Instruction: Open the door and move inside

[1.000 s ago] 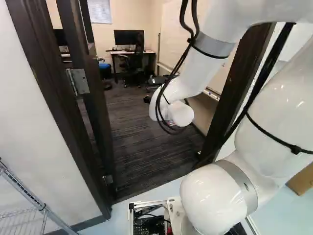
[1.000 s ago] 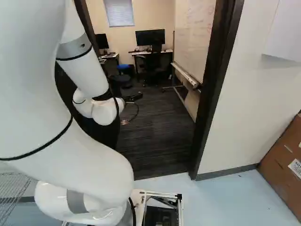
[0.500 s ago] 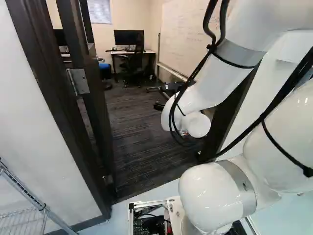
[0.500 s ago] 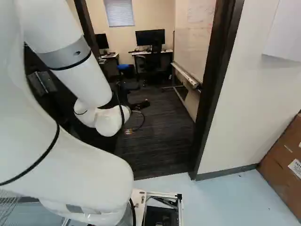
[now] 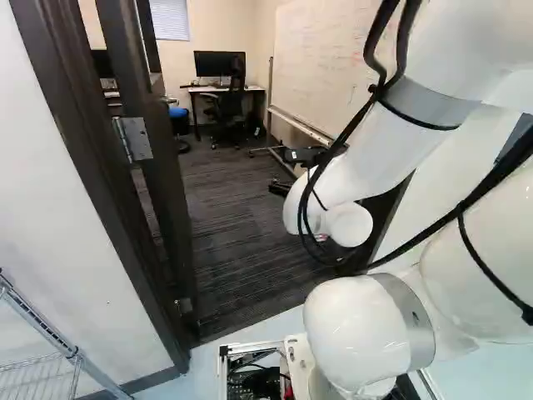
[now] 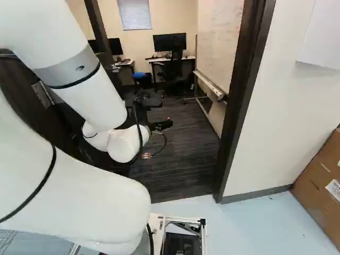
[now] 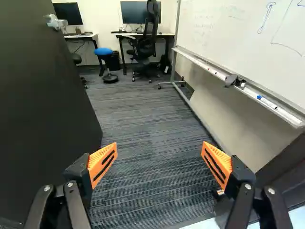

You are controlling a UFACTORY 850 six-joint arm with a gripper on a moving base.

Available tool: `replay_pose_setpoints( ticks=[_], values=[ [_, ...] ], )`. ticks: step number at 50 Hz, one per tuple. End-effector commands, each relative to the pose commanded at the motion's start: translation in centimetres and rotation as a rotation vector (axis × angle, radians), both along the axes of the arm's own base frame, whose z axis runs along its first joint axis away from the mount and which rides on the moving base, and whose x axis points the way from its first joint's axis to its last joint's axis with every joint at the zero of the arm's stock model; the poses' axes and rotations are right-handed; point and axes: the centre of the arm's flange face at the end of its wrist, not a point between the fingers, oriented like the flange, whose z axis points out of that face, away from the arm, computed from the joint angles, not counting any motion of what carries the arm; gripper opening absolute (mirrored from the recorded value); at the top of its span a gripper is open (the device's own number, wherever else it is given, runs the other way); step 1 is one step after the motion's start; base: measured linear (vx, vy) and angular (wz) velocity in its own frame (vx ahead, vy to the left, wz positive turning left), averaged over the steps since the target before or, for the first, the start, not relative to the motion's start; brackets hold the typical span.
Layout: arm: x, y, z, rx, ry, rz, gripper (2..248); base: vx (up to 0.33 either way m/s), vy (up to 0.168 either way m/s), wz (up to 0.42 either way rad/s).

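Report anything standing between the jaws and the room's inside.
Nothing visible blocks the way in: the open jaws face carpet, with the door open beside them. Deeper in, an office chair stands at a desk.

- Dark brown, flat wooden door [image 5: 169, 208]: standing open, upright, swung into the carpeted room, at the left of the left base view; its broad dark face shows in the wrist view.
- Silver metal hinges [image 5: 133, 139] on the door: one high, one near the floor, joining it to the frame.
- Silver metal door handle [image 7: 56, 22]: on the door's face, near its far edge.
- Dark brown door frame [image 6: 238, 111]: upright, around the open doorway.
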Motion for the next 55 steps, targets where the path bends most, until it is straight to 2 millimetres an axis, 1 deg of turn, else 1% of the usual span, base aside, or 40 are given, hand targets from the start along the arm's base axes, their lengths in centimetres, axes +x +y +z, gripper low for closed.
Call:
replay_pose_setpoints(
  ticks=[55],
  values=[
    [-0.16, -0.09, -0.06, 0.001, 0.002, -0.002, 247, -0.001, 0.000, 0.007]
  ],
)
